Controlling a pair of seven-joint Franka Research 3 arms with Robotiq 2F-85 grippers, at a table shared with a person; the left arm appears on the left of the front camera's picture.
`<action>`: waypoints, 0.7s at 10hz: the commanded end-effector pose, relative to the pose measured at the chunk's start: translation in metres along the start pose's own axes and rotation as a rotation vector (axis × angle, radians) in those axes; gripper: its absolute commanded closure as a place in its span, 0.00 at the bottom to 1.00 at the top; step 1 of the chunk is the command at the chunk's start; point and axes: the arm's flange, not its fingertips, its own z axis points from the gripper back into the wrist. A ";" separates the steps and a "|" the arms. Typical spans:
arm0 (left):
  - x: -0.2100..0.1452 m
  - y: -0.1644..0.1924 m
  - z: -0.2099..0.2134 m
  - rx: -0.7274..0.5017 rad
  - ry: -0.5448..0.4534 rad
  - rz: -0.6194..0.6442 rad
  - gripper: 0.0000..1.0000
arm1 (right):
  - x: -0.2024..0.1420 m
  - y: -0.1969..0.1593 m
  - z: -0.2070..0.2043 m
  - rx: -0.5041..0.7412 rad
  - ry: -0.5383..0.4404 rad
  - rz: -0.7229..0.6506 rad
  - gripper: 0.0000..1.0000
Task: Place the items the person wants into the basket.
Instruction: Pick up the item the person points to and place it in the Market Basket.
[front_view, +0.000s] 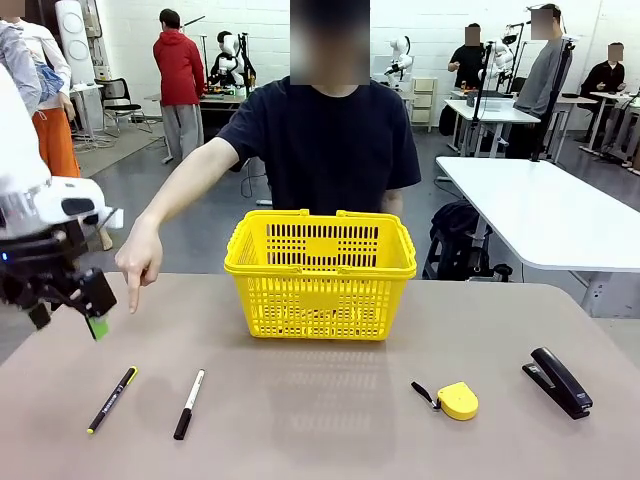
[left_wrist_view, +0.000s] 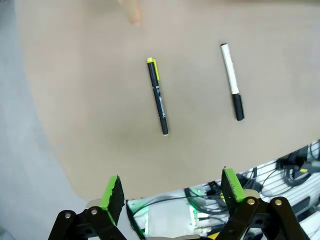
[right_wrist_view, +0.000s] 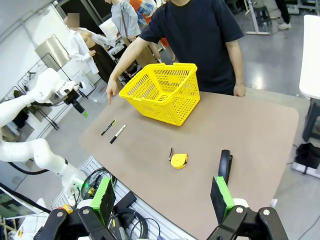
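1. Open lab. The tan table is shared with the person, who stands at its far side. The yellow basket stands upright at the far middle.
2. The pen lies flat at the near left. The marker is just beside it on the right, not touching. Both are well apart from the basket. The tape measure and stapler lie at the near right.
3. The person's hand points its index finger down at the table's left side, beyond the pen. We cannot tell which of the two is meant.
4. Handling, our judgement: both are light, stiff and thin, with smooth barrels likely to roll or slip. We would take hold at mid-barrel, pads across the long axis, coming straight down.
5. The left gripper hangs above the table's left edge, fingers downward, jaws spread wide and empty. Its wrist view looks down on the pen.
6. The right gripper is raised at the near right, jaws wide, holding nothing.
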 end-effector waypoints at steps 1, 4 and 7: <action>-0.010 -0.007 -0.027 0.026 -0.061 0.111 0.00 | 0.002 0.000 -0.001 0.014 -0.015 0.013 0.00; 0.000 -0.004 -0.073 0.069 -0.059 0.130 0.00 | 0.002 0.000 -0.001 0.014 -0.015 0.013 0.00; 0.016 0.006 -0.103 0.055 -0.013 0.119 0.00 | 0.002 0.000 -0.001 0.014 -0.015 0.013 0.00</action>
